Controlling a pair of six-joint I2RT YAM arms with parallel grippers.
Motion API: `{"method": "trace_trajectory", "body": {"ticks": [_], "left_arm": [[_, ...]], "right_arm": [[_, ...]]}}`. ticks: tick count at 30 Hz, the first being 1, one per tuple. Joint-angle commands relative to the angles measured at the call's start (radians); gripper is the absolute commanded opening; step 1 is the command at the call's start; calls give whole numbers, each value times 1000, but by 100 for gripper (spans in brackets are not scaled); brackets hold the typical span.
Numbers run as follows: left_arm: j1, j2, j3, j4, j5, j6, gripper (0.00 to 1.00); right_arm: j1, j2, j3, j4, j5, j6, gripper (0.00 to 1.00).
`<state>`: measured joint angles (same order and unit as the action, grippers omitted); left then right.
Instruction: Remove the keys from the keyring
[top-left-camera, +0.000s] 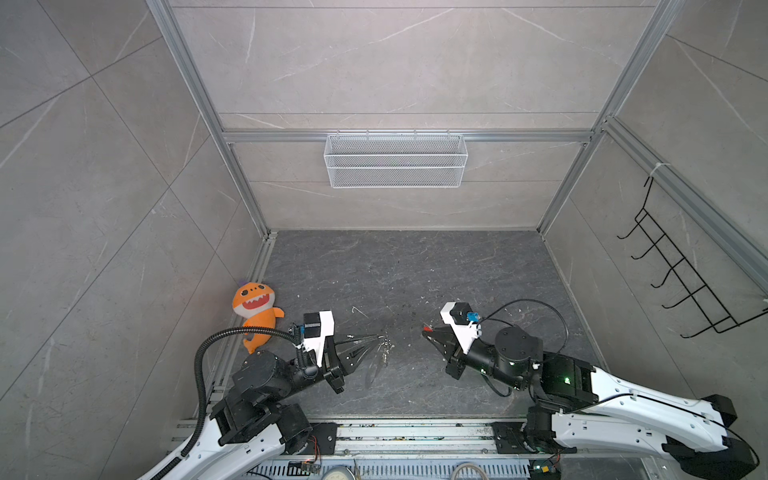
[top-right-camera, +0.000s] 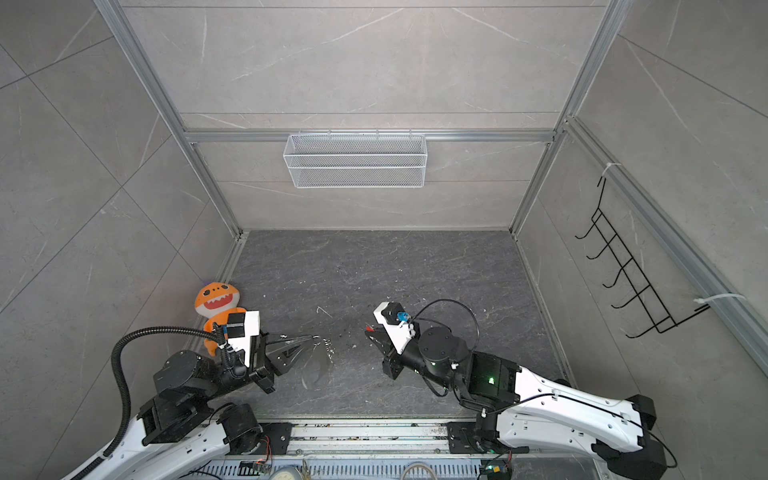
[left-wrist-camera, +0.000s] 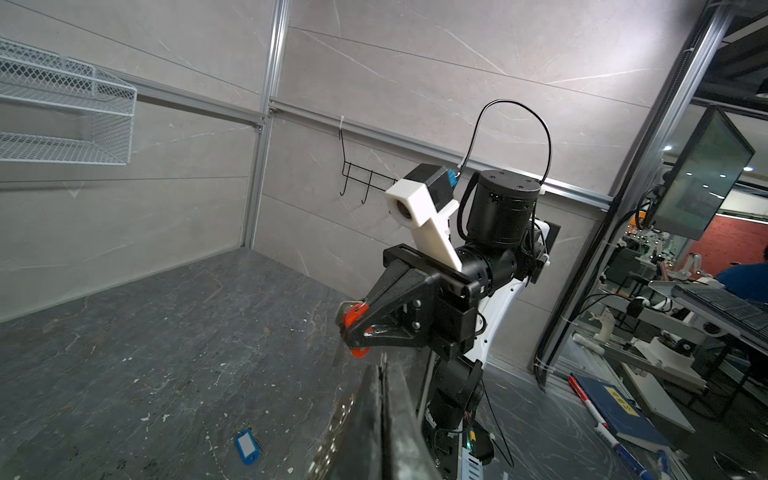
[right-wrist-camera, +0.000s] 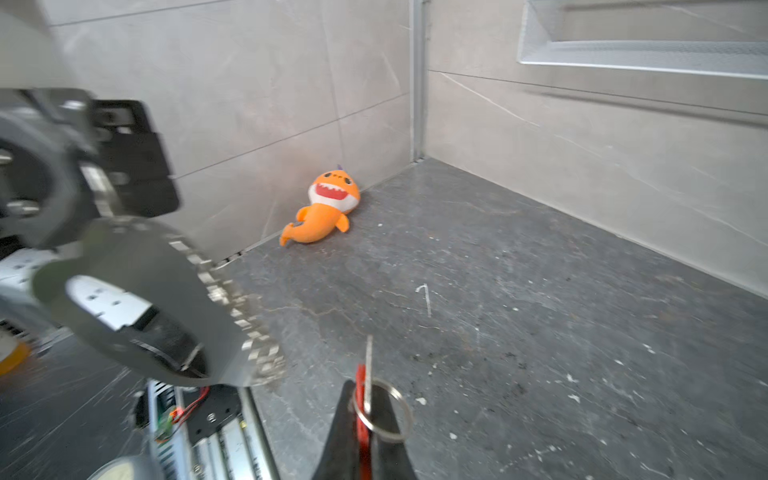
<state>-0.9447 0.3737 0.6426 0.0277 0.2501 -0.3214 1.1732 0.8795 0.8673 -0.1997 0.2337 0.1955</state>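
Left end effector is clenched on the keyring by its beaded chain, the grey fob hanging blurred. Right end effector, apart to its right, grasps the red-tagged key, blade pointing left toward the fob, with 1 silver ring threaded on it. Blue-tagged key lies loose on the table, apparently nearer the right arm.

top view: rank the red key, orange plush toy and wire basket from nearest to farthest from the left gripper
1. red key, pinched in the right gripper, just across the gap from the left gripper
2. orange plush toy, by the left wall
3. wire basket, on the back wall
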Motion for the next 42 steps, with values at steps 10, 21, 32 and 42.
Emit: {"method": "trace_trajectory", "body": {"ticks": [10, 21, 32, 42], "left_arm": [[-2, -14, -14, 37, -69, -14, 0], [-2, -9, -45, 54, -109, -21, 0], [-2, 7, -55, 31, -152, -34, 0], [-2, 54, -16, -14, -198, -65, 0]], "right_arm": [[-223, 585, -22, 96, -375, 191, 0], [-289, 789, -12, 128, -311, 231, 6], [-302, 646, -63, 107, -230, 225, 49], [-304, 240, -25, 8, -278, 113, 50]]}}
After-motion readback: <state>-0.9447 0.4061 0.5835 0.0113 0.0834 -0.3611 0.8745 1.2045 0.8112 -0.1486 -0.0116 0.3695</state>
